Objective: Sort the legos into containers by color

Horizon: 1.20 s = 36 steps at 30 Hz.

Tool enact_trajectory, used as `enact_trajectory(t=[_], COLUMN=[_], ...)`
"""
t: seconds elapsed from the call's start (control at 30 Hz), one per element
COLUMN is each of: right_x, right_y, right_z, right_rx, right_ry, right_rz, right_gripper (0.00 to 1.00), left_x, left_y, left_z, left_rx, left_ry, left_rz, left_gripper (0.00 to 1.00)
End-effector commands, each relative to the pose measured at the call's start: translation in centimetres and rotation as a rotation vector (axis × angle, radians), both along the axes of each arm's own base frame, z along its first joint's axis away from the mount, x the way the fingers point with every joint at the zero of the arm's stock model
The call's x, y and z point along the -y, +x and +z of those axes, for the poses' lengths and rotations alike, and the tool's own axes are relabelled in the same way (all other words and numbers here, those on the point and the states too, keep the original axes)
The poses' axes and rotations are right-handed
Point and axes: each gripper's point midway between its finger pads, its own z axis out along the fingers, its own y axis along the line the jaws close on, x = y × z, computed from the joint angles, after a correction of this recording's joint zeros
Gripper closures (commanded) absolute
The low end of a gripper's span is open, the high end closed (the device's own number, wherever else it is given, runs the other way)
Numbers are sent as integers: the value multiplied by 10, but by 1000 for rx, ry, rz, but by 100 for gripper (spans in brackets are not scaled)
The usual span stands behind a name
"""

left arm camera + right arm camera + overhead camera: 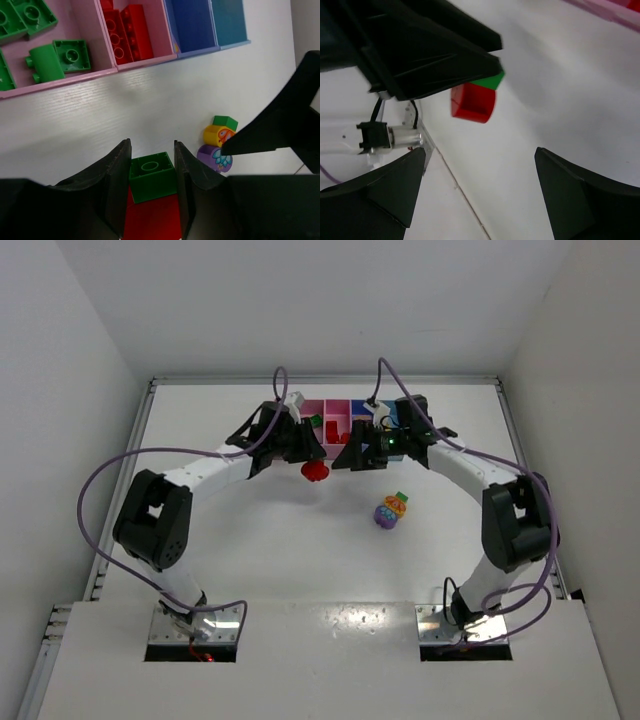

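1. Left tool (151,155): fingers clamped on a green brick (152,175) that sits joined on top of a red brick (152,220). The pair is held off the desk (125,110), just in front of the bins.
2. Wide pink bin (80,25): holds green bricks only. Narrow pink bin (145,62): holds red bricks only. Purple-blue bin (192,25): an orange-yellow piece partly in view. Light blue bin (229,22): nothing seen in the parts in view.
3. Loose stack (218,145), green on yellow on purple, lies on the desk to the right of the held pair, well apart from the bins.
4. Right tool (480,165): fingers wide apart, nothing between them, facing the held pair from close by. The red brick juts out past the left fingers.
5. Step in hand, as I judge it: splitting the two-colour pair before either half can be binned.
6. Next move calls for the right tool to close on the exposed red brick only and pull it free without twisting the green one loose. Then green goes to the wide pink bin and red to the narrow pink bin.
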Motion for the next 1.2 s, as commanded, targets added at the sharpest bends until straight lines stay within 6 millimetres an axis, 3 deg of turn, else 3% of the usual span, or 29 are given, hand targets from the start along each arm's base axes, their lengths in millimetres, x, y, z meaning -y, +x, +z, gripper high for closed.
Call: enact_trajectory(t=[0.0,0.2,0.3,0.77,0.9,0.97,1.07,1.17], right_x=[-8,-21,-31,-64,-67,-68,-68,-67], right_y=[25,38,41,18,15,18,22,26], right_z=[8,6,15,4,-2,-5,-9,-9], right_rx=[6,11,25,18,9,8,5,19], right_ry=[2,12,39,43,40,39,30,22], right_rz=[-88,-75,-48,65,74,63,43,28], right_gripper=[9,9,9,13,28,45,59,68], left_x=[-6,-9,-9,-7,-7,-6,-5,-5], left_y=[16,17,17,21,23,22,22,22], left_z=[49,53,53,63,65,65,67,67], left_rx=[90,96,96,134,142,137,143,143], left_ry=[-67,-74,-74,-85,-90,-96,-104,-104], left_rz=[62,64,64,59,59,63,55,55], left_gripper=[100,100,100,100,100,100,100,100])
